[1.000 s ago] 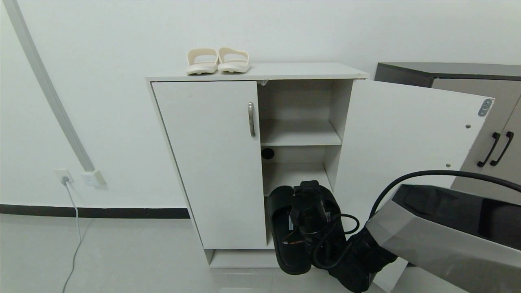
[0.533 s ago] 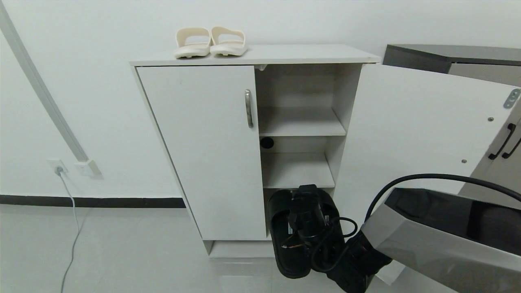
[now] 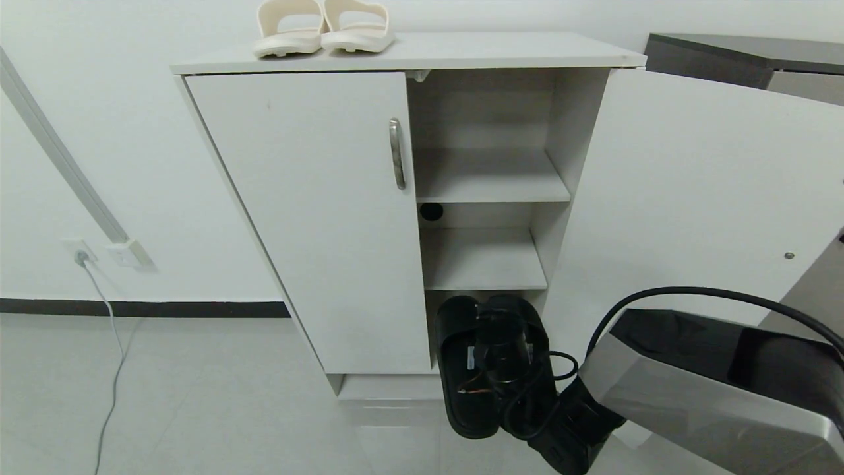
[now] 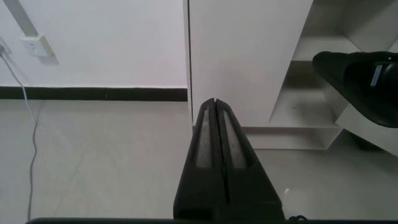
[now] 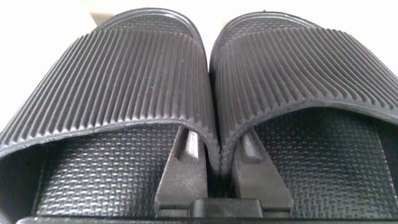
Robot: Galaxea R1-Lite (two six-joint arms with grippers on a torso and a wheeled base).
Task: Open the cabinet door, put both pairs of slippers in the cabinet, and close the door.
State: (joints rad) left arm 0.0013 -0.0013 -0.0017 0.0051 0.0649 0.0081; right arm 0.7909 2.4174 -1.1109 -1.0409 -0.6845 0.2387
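A white cabinet (image 3: 297,218) has its left door shut and its right door (image 3: 692,185) swung wide open. Two bare shelves (image 3: 484,260) show inside. The cream slippers (image 3: 323,30) lie side by side on the cabinet top. My right gripper (image 3: 502,343) is shut on the black slippers (image 3: 461,376), held together at the mouth of the bottom compartment. In the right wrist view my gripper (image 5: 214,152) pinches the two inner strap edges of the black slippers (image 5: 143,81). My left gripper (image 4: 214,124) is shut with nothing in it, low over the floor before the shut door. The black slippers (image 4: 360,71) show off to its side.
A grey cabinet (image 3: 745,56) with a dark top stands behind the open door. A wall socket with a cable (image 3: 79,254) is on the left, the cable trailing over the tiled floor (image 3: 198,409). The shut door carries a metal handle (image 3: 396,154).
The whole head view has shifted: the cabinet looms larger and higher, so the camera has moved closer. The black slippers in my right gripper now sit lower against the cabinet, under the lower shelf.
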